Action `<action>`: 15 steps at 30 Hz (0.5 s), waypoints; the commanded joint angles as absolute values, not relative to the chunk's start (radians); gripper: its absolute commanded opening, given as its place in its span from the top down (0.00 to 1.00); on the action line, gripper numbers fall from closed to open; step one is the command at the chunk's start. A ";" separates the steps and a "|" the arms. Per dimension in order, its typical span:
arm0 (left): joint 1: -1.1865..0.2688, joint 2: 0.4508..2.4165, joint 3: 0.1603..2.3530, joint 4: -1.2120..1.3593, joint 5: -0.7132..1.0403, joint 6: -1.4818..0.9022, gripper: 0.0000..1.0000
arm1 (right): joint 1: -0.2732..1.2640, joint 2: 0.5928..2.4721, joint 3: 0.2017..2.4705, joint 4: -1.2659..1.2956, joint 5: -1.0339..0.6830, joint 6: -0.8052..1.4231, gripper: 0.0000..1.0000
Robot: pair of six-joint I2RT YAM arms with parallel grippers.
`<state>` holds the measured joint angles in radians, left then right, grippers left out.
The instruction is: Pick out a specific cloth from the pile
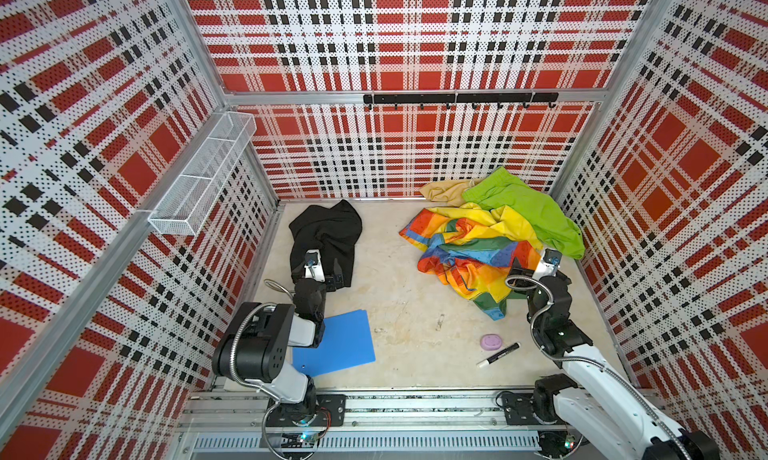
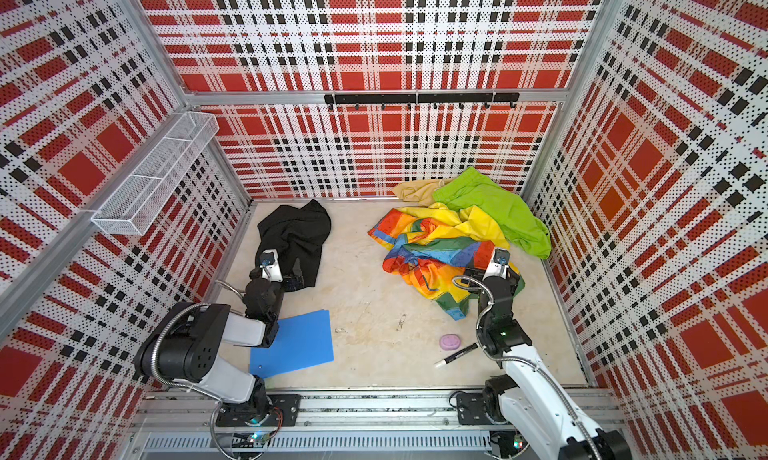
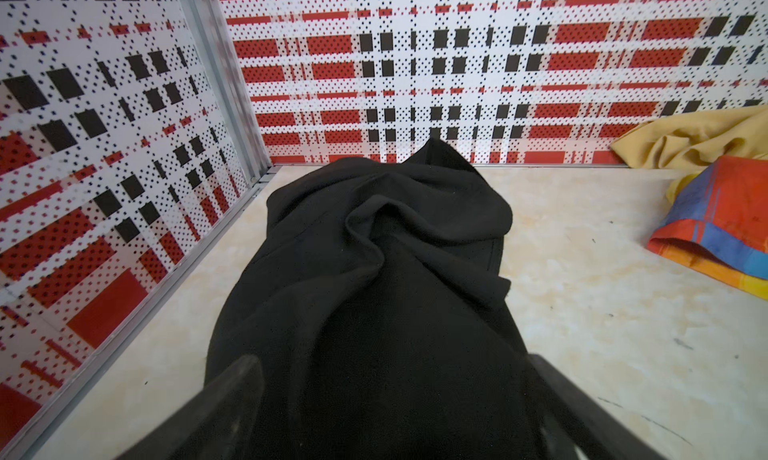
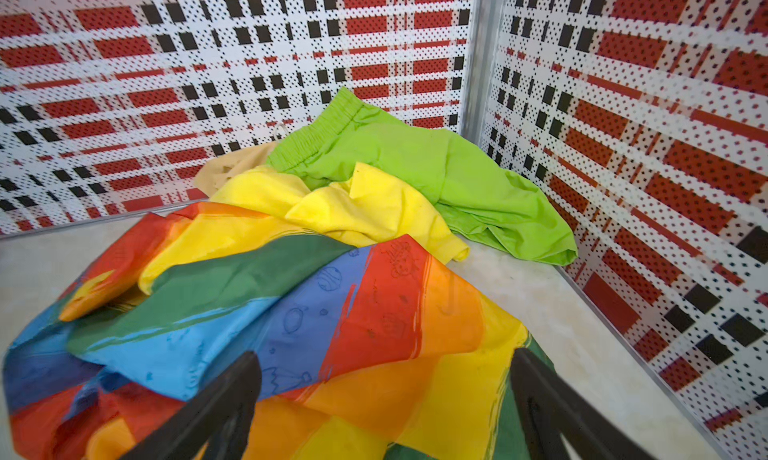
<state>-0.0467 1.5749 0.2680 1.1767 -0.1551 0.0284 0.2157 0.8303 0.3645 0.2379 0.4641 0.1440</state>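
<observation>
The pile [image 1: 494, 238] of rainbow-striped, lime green and tan fabrics crowds the far right corner of the table [image 1: 399, 296], with faint planet doodles and unreadable characters printed on its stripes. Well apart at far left lies the cloth [image 1: 328, 229], plain matte black and rumpled. Its near end sits between the wide-spread jaws of the left gripper [image 3: 392, 362], while the right gripper [image 4: 384, 356], equally spread, hangs over the rainbow fabric.

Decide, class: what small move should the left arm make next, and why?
Probably lift the left pincer straight up and clear. It stands open, straddling the near end of the black cloth, which already lies by itself, well apart from the pile, so nothing seems left to grip.
</observation>
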 commanded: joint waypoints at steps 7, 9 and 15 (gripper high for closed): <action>-0.021 1.574 0.299 1.166 -0.096 0.006 0.01 | 0.093 0.883 0.286 0.561 0.375 0.054 0.00; -0.024 1.574 0.297 1.167 -0.105 0.007 0.01 | 0.082 0.888 0.272 0.594 0.385 0.029 0.00; -0.024 1.575 0.298 1.169 -0.105 0.006 0.01 | 0.063 0.922 0.207 0.725 0.347 0.011 0.00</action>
